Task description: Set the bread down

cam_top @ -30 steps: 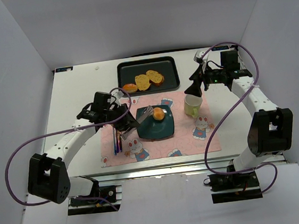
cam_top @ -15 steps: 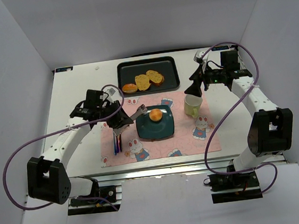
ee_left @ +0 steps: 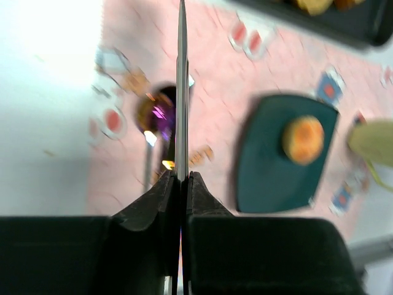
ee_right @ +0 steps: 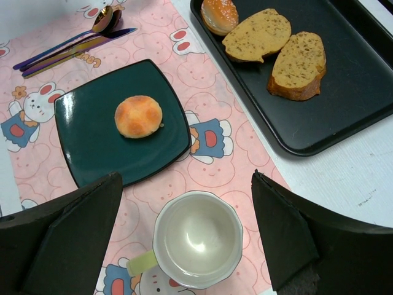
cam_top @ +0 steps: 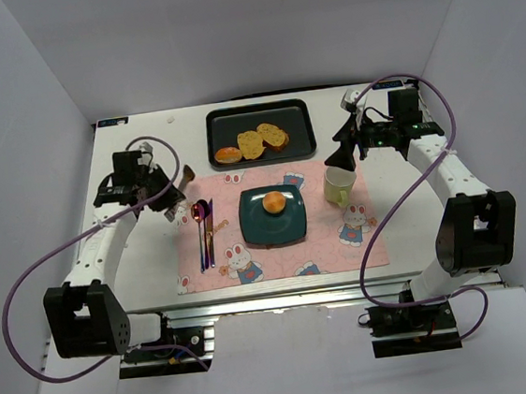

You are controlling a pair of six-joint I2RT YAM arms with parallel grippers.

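Far left first: left end effector (cam_top: 186,176) pinched shut on a thin utensil, moving near the back-left corner of the pink placemat (cam_top: 279,257). Next along, spoon (cam_top: 197,210) and the rest of the cutlery lying on the mat, between that end effector and the teal plate (cam_top: 252,232). Then the bread (cam_top: 274,201), sitting roughly mid-plate, touching nothing but the plate, well apart to the right of the left end effector. Small, round, glossy orange-brown with paler mottled patches, ball-like, so no real long axis to line up with, same from any side. Further right, empty mug (cam_top: 339,186) just beside the plate, with the right end effector (ee_right: 185,178) spread wide open above it, gripping nothing, and probably the slightly nearer of the two to the bread. Looks placed already tbh; nothing left except keeping clear of it.
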